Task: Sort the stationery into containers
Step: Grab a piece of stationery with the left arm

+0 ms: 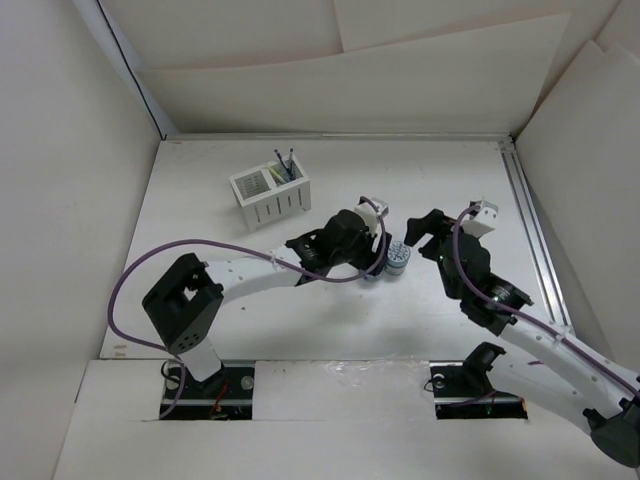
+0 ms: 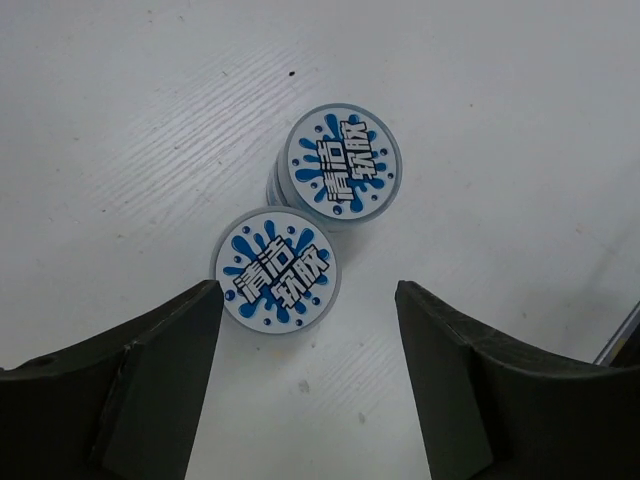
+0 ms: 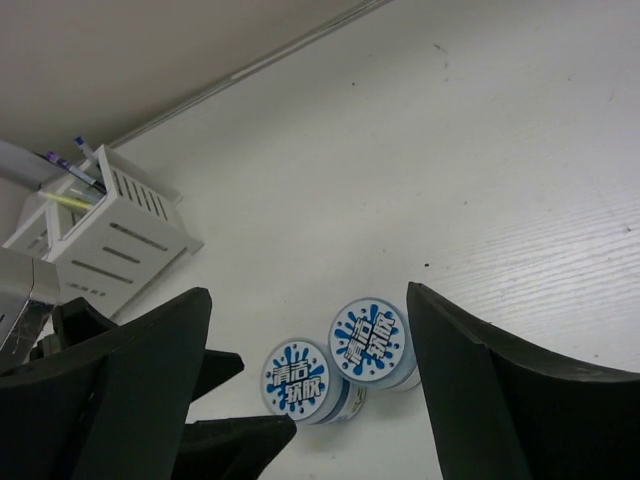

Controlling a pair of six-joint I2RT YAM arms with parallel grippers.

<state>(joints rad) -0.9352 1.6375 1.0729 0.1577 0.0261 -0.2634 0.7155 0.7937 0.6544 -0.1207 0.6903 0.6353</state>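
Two round blue-and-white tubs stand side by side on the table, touching. In the left wrist view one tub (image 2: 277,270) is near my fingers and the other tub (image 2: 343,165) is beyond it. In the top view the tubs (image 1: 398,258) lie between both grippers. My left gripper (image 2: 308,300) (image 1: 380,266) is open and empty, its jaws just short of the near tub. My right gripper (image 3: 308,300) (image 1: 422,232) is open and empty, hovering above the tubs (image 3: 371,340). The white slatted organizer (image 1: 270,196) (image 3: 110,240) holds several pens (image 1: 283,165) upright in one section.
The left gripper's dark fingers (image 3: 225,440) show beside the tubs in the right wrist view. White walls enclose the table on the left, back and right. A metal rail (image 1: 530,230) runs along the right edge.
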